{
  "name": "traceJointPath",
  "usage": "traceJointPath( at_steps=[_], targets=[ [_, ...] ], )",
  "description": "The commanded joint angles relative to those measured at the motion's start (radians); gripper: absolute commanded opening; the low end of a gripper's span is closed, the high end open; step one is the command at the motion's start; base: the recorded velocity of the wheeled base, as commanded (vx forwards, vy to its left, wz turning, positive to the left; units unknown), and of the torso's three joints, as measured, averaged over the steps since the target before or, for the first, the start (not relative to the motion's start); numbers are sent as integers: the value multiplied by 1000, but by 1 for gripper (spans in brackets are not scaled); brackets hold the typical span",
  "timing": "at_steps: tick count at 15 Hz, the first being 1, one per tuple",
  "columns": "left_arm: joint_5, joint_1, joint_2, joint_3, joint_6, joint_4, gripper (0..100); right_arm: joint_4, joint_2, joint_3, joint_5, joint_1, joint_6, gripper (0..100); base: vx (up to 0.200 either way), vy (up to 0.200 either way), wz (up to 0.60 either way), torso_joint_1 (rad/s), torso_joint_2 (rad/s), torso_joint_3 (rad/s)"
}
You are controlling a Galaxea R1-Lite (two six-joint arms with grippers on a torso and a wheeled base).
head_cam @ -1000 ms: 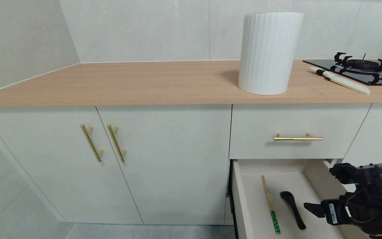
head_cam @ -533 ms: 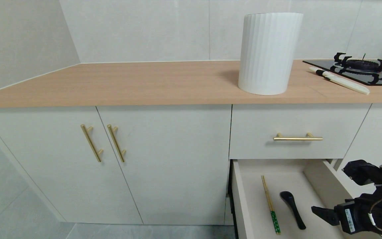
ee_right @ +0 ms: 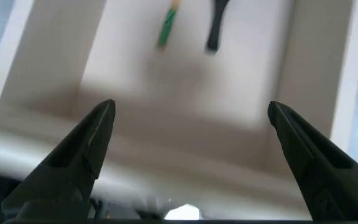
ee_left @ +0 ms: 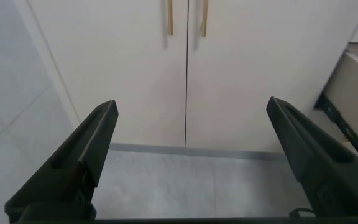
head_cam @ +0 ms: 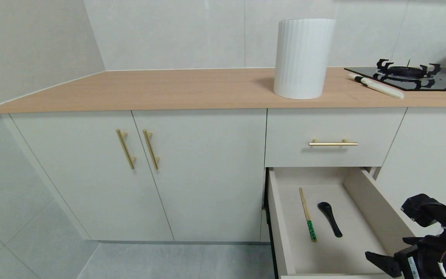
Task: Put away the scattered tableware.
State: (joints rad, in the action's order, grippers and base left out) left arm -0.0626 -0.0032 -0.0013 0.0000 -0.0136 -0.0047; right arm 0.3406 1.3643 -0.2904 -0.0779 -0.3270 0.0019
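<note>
- Head view: chopsticks [head_cam: 307, 215] and a black spoon [head_cam: 329, 219] lie side by side, not touching, inside the open drawer [head_cam: 367, 202].
- The right gripper [head_cam: 395, 232] hangs at the drawer's front right corner, jaws spread wide.
- The left gripper [ee_left: 191, 115], jaws also spread, faces the cabinet doors [ee_left: 185, 68] left of the drawer.

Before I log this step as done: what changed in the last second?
The head camera pulled back, shifting the view. The right gripper, open and empty, withdrew from over the open drawer toward its front right corner. The chopsticks and black spoon lie unmoved inside; the white ribbed canister and knife stay on the counter.
</note>
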Motion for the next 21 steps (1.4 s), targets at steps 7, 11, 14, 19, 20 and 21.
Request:
traceJointPath(
  at_steps=[7,11,14,19,20,21],
  targets=[
    [0,0,1,0,0,0,100,-120,-125,109,152,-83,-181,100,0,0,0,0,0,0],
    [0,0,1,0,0,0,100,-198,-86,96,184,-129,-192,100,0,0,0,0,0,0],
    [0,0,1,0,0,0,100,-187,35,68,136,-126,-149,100,0,0,0,0,0,0],
    [0,0,1,0,0,0,100,-118,159,13,36,-126,18,100,0,0,0,0,0,0],
    [0,0,1,0,0,0,100,-104,185,-1,18,-126,41,100,0,0,0,0,0,0],
    [0,0,1,0,0,0,100,-83,207,-12,10,-126,66,100,0,0,0,0,0,0]
  ],
)
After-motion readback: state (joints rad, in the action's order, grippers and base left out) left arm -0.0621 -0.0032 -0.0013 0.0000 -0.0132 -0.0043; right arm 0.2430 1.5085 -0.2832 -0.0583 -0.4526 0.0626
